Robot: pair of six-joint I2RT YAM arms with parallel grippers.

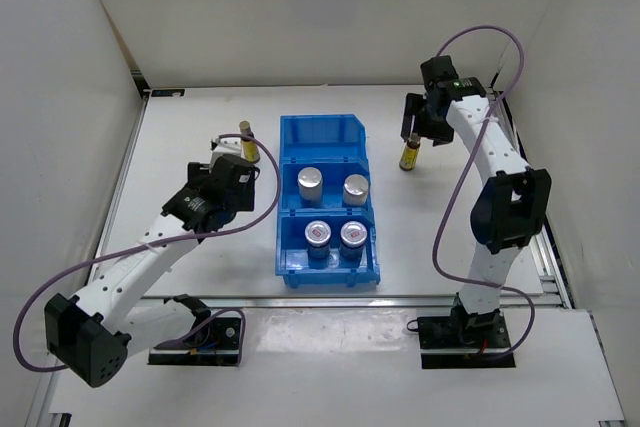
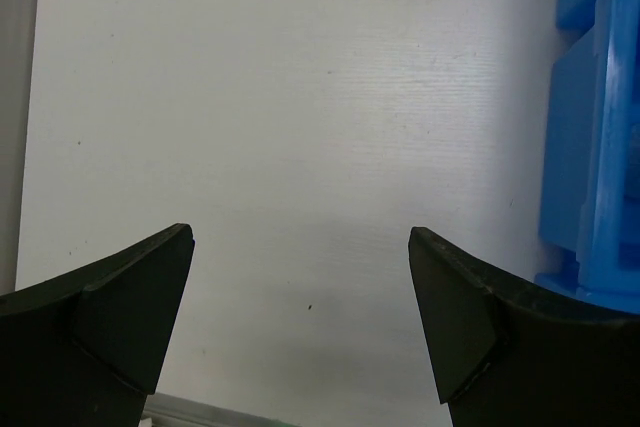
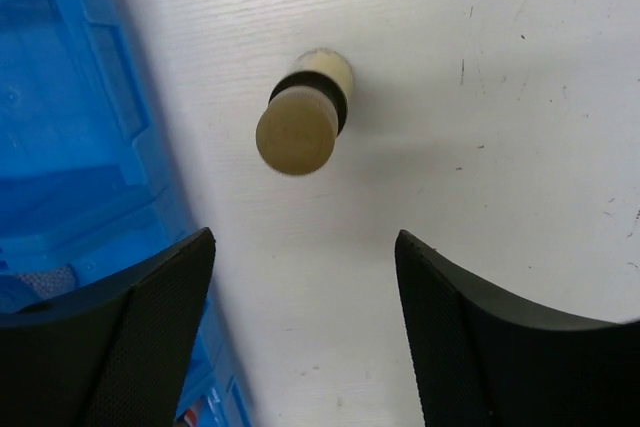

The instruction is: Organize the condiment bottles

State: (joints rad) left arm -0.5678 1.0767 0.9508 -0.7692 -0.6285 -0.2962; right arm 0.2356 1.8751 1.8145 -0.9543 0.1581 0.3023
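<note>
Pickup step: your right end effector (image 3: pixel 305 247), jaws apart and empty, hovers by the slim amber yellow-labelled bottle (image 1: pixel 409 155); next, probably, straddle its neck and clamp.

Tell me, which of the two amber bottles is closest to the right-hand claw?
The amber bottle standing right of the blue bin, just ahead of the right gripper. The other amber bottle stands left of the bin.

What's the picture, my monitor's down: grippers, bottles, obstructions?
Left gripper open, empty. Right gripper open near right amber bottle, no contact. Left amber bottle also outside blue bin. Nothing blocking either.
</note>
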